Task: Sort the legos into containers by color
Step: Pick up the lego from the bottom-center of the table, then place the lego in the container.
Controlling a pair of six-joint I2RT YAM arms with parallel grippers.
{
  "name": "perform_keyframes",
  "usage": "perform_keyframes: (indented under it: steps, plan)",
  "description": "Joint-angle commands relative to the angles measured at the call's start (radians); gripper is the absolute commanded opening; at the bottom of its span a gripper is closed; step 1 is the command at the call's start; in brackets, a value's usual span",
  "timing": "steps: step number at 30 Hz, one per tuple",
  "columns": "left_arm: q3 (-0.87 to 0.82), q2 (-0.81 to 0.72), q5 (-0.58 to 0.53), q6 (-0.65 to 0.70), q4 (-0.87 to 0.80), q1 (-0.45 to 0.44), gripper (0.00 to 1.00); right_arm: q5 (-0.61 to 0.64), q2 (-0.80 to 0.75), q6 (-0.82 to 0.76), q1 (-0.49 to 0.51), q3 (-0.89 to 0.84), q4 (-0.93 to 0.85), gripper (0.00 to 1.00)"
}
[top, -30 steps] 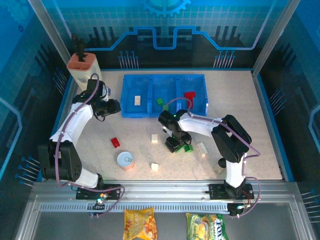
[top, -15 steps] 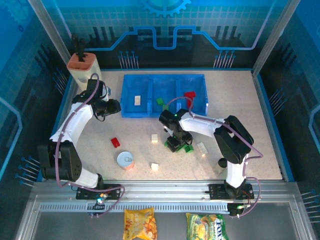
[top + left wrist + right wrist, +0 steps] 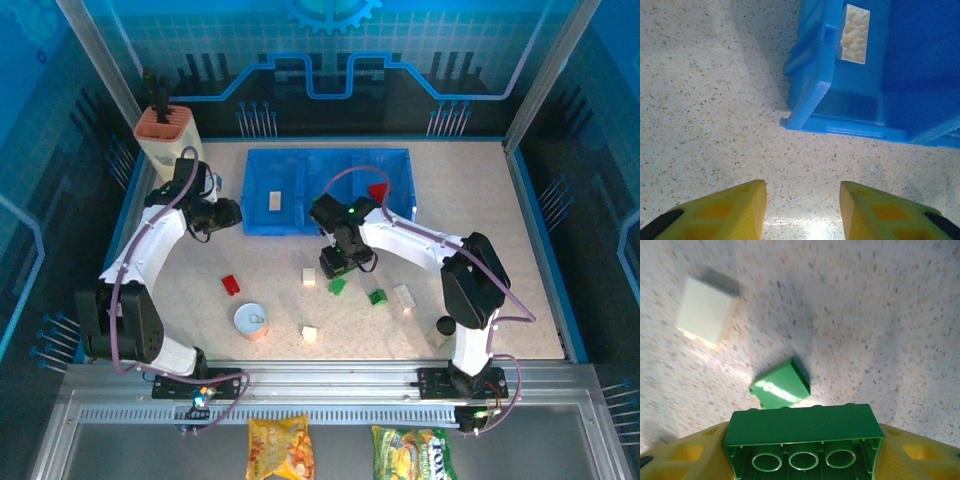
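My right gripper [image 3: 802,455] pinches the green brick [image 3: 800,426], likely light, stiff and slick, by its ends; my left gripper [image 3: 802,192] gapes empty beside the tray [image 3: 812,100].

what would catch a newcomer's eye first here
The right gripper, over the middle of the table, clamps a long green brick, with a smaller green brick lying loose below it. Behind it sits the blue three-compartment tray, holding a white brick at left and a red brick at right.

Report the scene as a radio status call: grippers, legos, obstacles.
Left gripper open, empty, beside tray. Right gripper shut on green brick. Smaller green brick, white brick loose on table beneath it.
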Motion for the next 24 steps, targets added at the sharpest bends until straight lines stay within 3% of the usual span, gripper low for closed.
perform_keyframes:
  steps: [1,6,12,24]
  plan:
    - [-0.001,-0.022,0.032,0.011,0.007,0.012,0.44,-0.025,0.025,0.082,-0.016,0.077,0.016,0.59]
    - [-0.002,-0.029,0.044,0.006,0.010,0.014,0.44,-0.026,0.073,0.152,-0.040,0.168,0.069,0.56]
    - [-0.004,-0.032,0.059,-0.003,0.016,0.014,0.43,0.058,0.155,0.240,-0.078,0.308,0.072,0.55]
    - [-0.008,-0.038,0.075,-0.012,0.025,0.014,0.43,0.138,0.388,0.256,-0.169,0.634,0.007,0.55]
